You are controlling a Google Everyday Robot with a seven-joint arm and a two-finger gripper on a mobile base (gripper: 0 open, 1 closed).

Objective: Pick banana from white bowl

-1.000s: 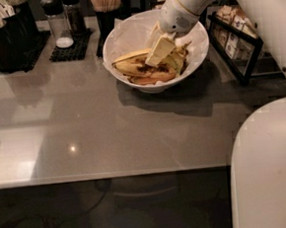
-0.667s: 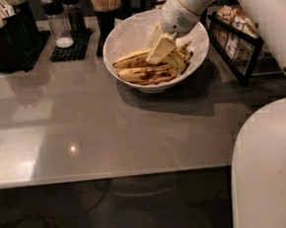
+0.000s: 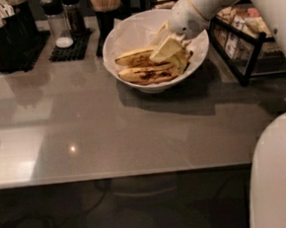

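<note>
The white bowl, lined with crinkled white paper, stands at the back middle of the grey table. Bananas lie in it. The front banana is long and curved, with a broad dark-brown patch and a yellow-green end toward the right. Another banana lies just behind it. My gripper reaches down into the bowl from the upper right. It sits on the right ends of the bananas and hides part of them.
A black wire rack with small packets stands right of the bowl. Shakers on a black mat, a black holder of sticks and a black caddy line the back left. My white body fills the lower right.
The gripper has stayed low in the bowl over the bananas' right ends, with only a slight shift. The bananas lie much as before.
</note>
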